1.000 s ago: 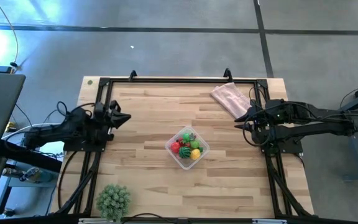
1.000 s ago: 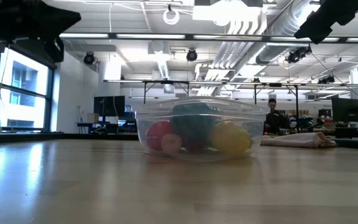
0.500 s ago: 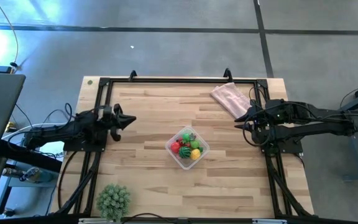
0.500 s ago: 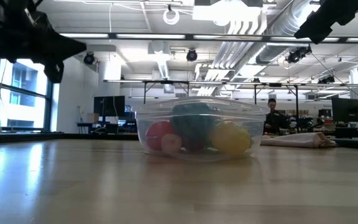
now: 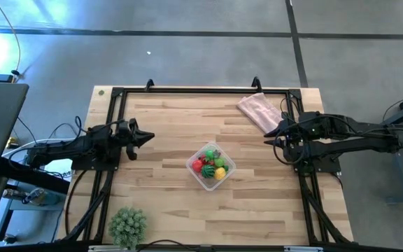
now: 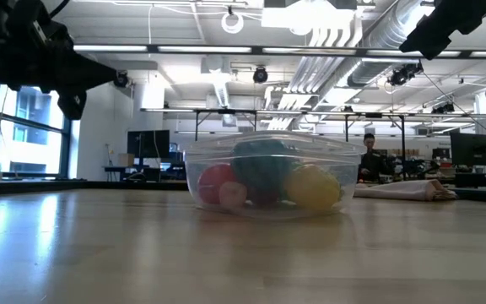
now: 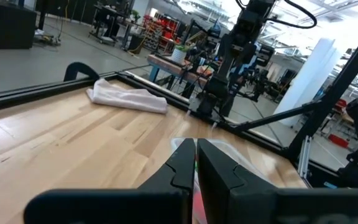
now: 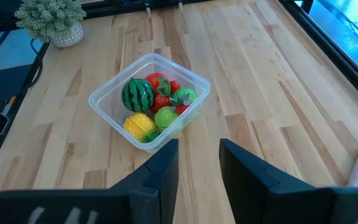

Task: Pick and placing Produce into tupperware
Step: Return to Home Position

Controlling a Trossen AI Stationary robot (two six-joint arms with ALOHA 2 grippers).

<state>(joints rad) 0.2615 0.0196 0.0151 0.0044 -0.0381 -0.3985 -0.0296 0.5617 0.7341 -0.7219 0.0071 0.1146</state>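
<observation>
Clear plastic container sits mid-way across the worktop in the high view, toy fruit all inside. The left pincer hangs near the left edge, the right pincer near the right.

Low view: red, green and yellow show through its wall.

Left wrist: fingers pressed together, empty.

Right wrist: fingers apart, empty.

Filling looks done; next, grasp the pink cloth with the right pincer.

Middle: tupperware stands alone, open table on every side.
High view, upper right: pink cloth.
High view, lower left: plant, well apart.
</observation>
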